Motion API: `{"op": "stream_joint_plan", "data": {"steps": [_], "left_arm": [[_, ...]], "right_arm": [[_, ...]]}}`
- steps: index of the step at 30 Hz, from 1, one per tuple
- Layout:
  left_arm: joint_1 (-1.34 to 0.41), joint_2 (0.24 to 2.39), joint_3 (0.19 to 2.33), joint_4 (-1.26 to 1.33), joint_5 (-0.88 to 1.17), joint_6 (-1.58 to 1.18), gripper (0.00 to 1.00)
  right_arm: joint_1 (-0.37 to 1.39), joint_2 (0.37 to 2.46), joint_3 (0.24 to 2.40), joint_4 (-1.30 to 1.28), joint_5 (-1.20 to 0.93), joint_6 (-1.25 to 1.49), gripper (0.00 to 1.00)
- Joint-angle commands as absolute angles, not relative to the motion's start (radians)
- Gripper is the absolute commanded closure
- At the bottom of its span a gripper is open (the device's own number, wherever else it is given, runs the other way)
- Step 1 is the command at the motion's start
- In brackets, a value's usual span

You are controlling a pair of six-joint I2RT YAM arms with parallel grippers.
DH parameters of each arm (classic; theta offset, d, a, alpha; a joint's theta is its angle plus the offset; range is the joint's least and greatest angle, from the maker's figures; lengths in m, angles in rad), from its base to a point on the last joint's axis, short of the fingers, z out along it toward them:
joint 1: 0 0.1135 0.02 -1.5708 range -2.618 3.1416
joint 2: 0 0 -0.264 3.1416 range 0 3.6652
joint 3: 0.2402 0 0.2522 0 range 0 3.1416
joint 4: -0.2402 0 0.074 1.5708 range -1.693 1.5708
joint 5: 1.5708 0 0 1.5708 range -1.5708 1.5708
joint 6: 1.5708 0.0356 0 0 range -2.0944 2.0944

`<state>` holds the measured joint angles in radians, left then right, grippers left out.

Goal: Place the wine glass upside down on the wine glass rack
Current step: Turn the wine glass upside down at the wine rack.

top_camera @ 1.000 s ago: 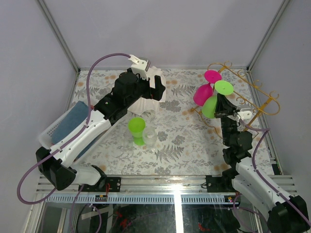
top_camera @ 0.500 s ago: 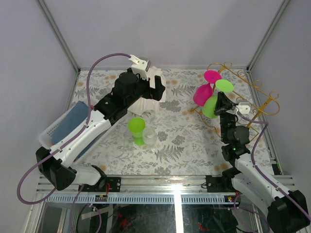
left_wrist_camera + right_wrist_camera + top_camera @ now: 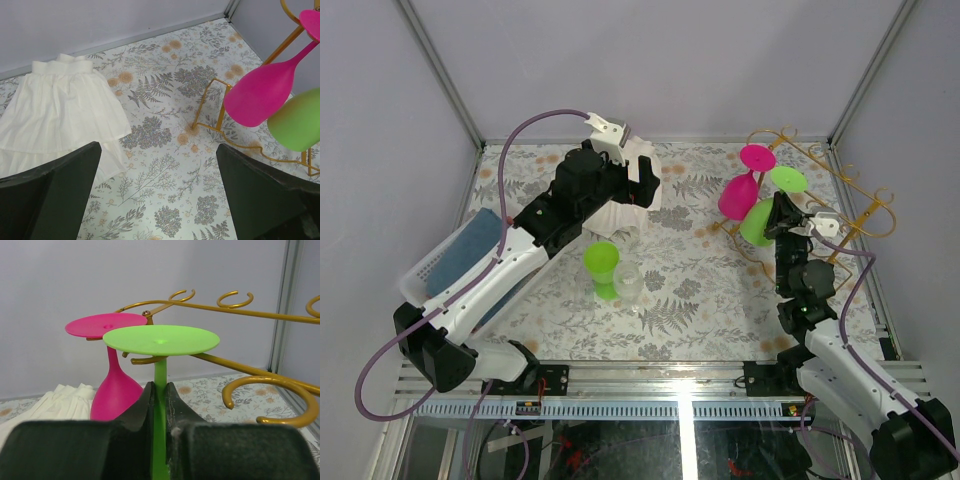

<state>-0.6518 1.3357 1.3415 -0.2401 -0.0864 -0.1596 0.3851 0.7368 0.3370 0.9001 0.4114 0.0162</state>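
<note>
One green wine glass, inverted with its foot uppermost, is held at the stem by the clenched jaws of the right gripper. It is toward 3 o'clock on the surface, just beside a pink glass hanging from the wine glass rack. Step in hand: hanging. The next move likely calls for opening the jaws to release the stem. The left gripper, jaws spread and empty, hovers toward 11 o'clock.

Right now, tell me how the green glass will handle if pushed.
Likely light: the green glass looks like opaque plastic. Its thin stem in the right gripper may swivel. Its wide foot should catch the rack hook.
</note>
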Motion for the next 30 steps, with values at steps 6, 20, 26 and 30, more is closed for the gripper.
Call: {"op": "stream_joint_plan", "data": {"steps": [6,20,26,30], "left_arm": [[-0.653,1.318,1.342,-0.199,-0.101,-0.143,0.0],[-0.653,1.314,1.341,-0.2,-0.119,-0.135,0.0],[-0.653,1.315,1.343,-0.201,-0.116,-0.135,0.0],[-0.653,1.305,1.342,-0.2,-0.121,-0.133,0.0]], "right_arm": [[0.382,0.731,0.359,0.861,0.447,0.044,0.79],[0.381,0.609,0.395,0.628,0.403,0.059,0.5],[0.381,0.508,0.413,0.415,0.349,0.084,0.4],[0.381,0.449,0.437,0.256,0.312,0.095,0.35]]}}
